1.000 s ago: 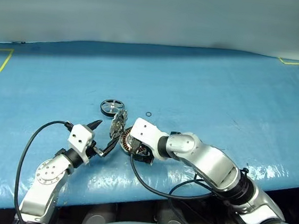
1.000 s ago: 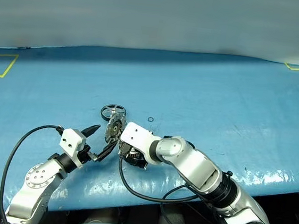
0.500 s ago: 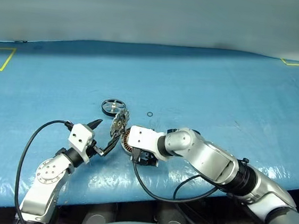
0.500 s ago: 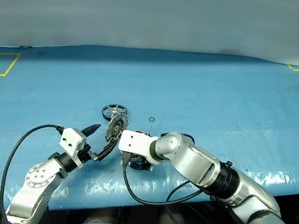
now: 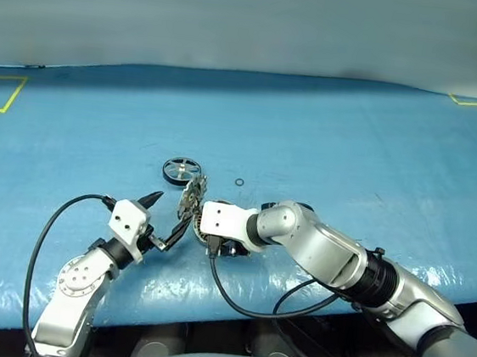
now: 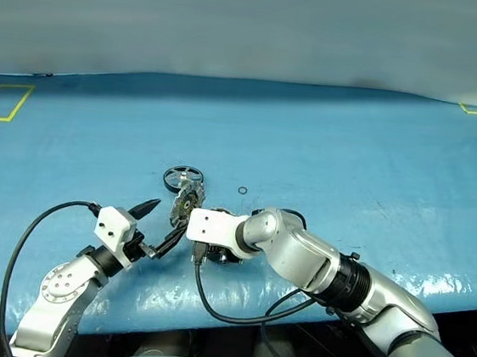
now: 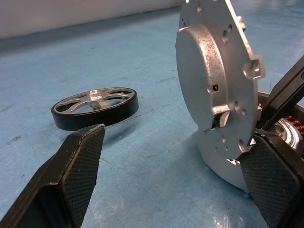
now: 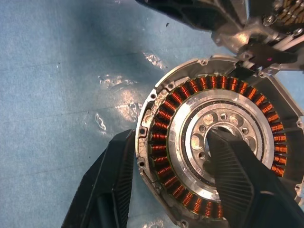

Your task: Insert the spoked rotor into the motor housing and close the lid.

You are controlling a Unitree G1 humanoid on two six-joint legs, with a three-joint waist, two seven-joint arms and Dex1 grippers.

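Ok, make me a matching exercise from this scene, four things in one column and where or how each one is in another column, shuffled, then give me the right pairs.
Things:
1. spoked rotor
2. lid
3. motor housing
4. tiny black ring

States:
A. standing up on edge, swung open from the housing
B. lying flat on the blue cover, out of the housing, apart from both grippers
C. lying open with its copper windings showing, the right gripper straddling its rim
D. lying alone on the blue cover, beyond the right arm

Pairs: 1-B, 2-A, 3-C, 4-D
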